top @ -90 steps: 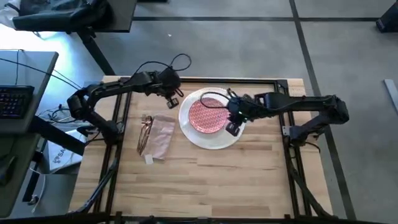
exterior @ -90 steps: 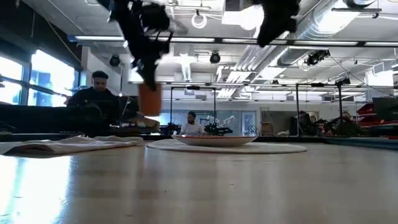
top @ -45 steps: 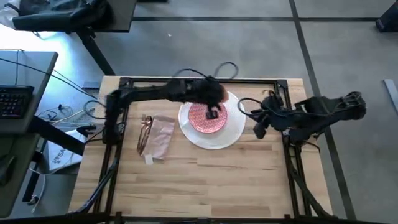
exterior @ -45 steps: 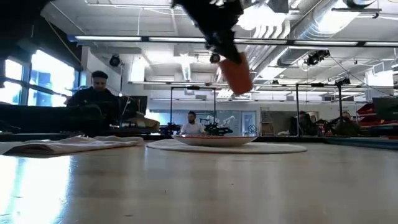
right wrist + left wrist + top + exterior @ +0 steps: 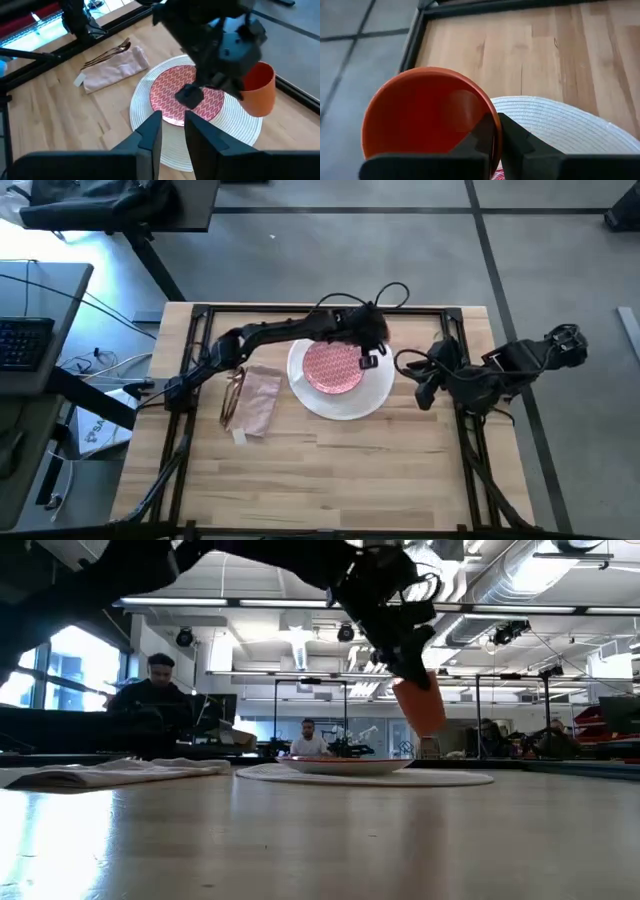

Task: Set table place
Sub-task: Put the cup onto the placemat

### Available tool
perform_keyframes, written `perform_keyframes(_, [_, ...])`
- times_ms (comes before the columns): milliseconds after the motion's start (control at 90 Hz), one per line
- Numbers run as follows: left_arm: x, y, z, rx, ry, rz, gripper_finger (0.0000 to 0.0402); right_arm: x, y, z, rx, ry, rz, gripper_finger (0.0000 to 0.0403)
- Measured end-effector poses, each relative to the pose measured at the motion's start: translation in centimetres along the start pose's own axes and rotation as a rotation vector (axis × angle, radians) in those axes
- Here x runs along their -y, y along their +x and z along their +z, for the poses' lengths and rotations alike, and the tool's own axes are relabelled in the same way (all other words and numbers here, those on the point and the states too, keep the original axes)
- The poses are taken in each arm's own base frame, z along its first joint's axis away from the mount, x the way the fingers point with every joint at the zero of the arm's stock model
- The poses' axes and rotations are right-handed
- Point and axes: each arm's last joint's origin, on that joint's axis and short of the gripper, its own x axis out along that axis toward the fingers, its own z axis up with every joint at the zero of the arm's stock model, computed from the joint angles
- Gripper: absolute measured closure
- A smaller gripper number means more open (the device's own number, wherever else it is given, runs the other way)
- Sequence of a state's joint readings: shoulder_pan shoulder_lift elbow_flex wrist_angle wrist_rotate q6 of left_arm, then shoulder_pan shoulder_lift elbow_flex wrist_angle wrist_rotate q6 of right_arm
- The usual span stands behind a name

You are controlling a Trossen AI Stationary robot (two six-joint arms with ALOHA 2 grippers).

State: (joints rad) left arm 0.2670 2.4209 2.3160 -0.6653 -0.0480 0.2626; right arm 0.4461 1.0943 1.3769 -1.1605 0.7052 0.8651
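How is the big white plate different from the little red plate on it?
The white plate is bigger and plain, with a woven-looking ribbed surface; the red plate is smaller and covered in a zigzag pattern. The white plate lies straight on the table; the red plate rests on top of the white one, toward one side of it rather than dead centre. Both are round and lie flat.

The table (image 5: 330, 470) is light wood planking with a slightly glossy finish, framed by black metal rail. The large white plate (image 5: 240, 136) shows a finely ribbed, woven-looking surface, while the orange cup (image 5: 427, 117) looks smooth and faintly glossy. The pink napkin (image 5: 114, 68) is soft matt cloth, and the cutlery (image 5: 234, 394) beside it has a coppery metal sheen.
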Motion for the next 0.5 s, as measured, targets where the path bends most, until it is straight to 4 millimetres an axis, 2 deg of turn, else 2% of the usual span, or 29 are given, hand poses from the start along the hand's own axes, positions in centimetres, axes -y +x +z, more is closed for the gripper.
perform_keyframes(122, [-1.1, 1.0, -0.9, -0.018, -0.043, -0.009, 0.0402, 0.1, 0.0, -0.1, -0.005, 0.021, -0.008, 0.0341])
perform_keyframes(278, [-2.2, 1.1, -1.5, -0.056, -0.059, 0.002, 0.0401, 0.1, 0.0, -0.1, -0.004, 0.046, -0.008, 0.0341])
perform_keyframes(500, [-2.1, 1.3, -1.8, -0.067, -0.076, -0.009, 0.0401, 0.0, 0.0, 0.0, -0.001, 0.074, -0.005, 0.0341])
